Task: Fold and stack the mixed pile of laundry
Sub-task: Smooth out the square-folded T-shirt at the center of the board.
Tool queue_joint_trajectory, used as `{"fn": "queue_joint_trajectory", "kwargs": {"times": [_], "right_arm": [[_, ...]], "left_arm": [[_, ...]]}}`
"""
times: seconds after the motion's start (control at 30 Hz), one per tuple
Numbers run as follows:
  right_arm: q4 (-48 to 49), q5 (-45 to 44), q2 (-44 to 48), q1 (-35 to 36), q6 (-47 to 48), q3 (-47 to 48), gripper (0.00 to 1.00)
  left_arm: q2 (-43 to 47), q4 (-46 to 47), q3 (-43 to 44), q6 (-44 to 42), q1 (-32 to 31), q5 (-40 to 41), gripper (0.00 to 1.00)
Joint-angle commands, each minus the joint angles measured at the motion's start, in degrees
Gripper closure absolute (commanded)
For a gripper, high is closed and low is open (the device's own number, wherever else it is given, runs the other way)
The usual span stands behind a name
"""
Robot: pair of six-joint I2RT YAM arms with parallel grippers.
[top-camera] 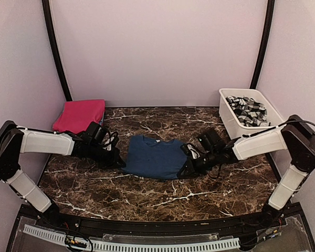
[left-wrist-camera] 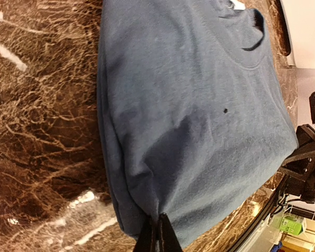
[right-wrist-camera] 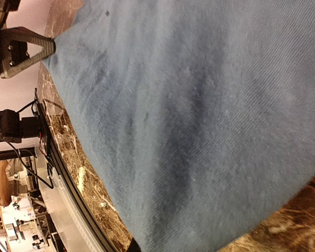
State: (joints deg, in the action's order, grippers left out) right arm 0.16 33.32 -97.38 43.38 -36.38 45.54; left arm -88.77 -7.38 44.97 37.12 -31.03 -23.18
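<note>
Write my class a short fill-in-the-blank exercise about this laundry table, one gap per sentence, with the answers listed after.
1. The left claw and right claw are both ____ on the blue shirt.
2. The pink garment lies folded at the far ____ corner of the marble table.
3. The white tub stands at the far ____ corner.
4. The tub holds cloth patterned grey and ____.
Missing words: shut; left; right; white.
</note>
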Motion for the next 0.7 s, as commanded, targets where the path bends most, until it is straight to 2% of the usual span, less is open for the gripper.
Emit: {"fn": "queue_joint_trajectory", "kwargs": {"times": [0.0, 0.07, 0.2, 0.3, 0.5, 0.53, 0.6, 0.67], "right_arm": [[-10.5, -1.5, 6.0, -4.2, 5.6, 2.1, 1.0], [-12.1, -1.0, 5.3, -4.4, 6.9, 1.3, 1.0], [-9.3, 2.0, 2.6, -3.9, 6.0, -3.3, 1.0], [-9.1, 2.3, 1.7, -3.5, 5.9, -5.8, 1.0], [-14.4, -0.2, 1.9, -3.5, 7.1, -7.3, 1.0], [-15.8, -1.3, 2.1, -3.5, 7.5, -7.1, 0.93], [-19.0, -4.3, 2.9, -3.8, 8.1, -6.0, 0.82], [-21.8, -7.4, 5.8, -4.1, 8.3, -4.5, 0.6]], "left_arm": [[5.1, -1.3, -0.8, 1.6, -0.3, 0.6, 1.0], [5.1, -0.1, -2.7, 2.6, -0.6, -0.1, 1.0], [3.2, 4.0, -6.6, 5.1, -3.2, -1.2, 1.0], [1.0, 6.9, -7.7, 8.0, -7.8, -1.3, 1.0], [-2.0, 10.3, -10.8, 13.9, -10.7, 0.9, 1.0], [-1.2, 10.3, -11.1, 14.3, -10.8, 1.4, 1.0], [0.7, 9.7, -11.9, 15.2, -10.7, 2.8, 0.89], [3.9, 9.1, -12.1, 15.5, -10.7, 3.7, 0.74]]}}
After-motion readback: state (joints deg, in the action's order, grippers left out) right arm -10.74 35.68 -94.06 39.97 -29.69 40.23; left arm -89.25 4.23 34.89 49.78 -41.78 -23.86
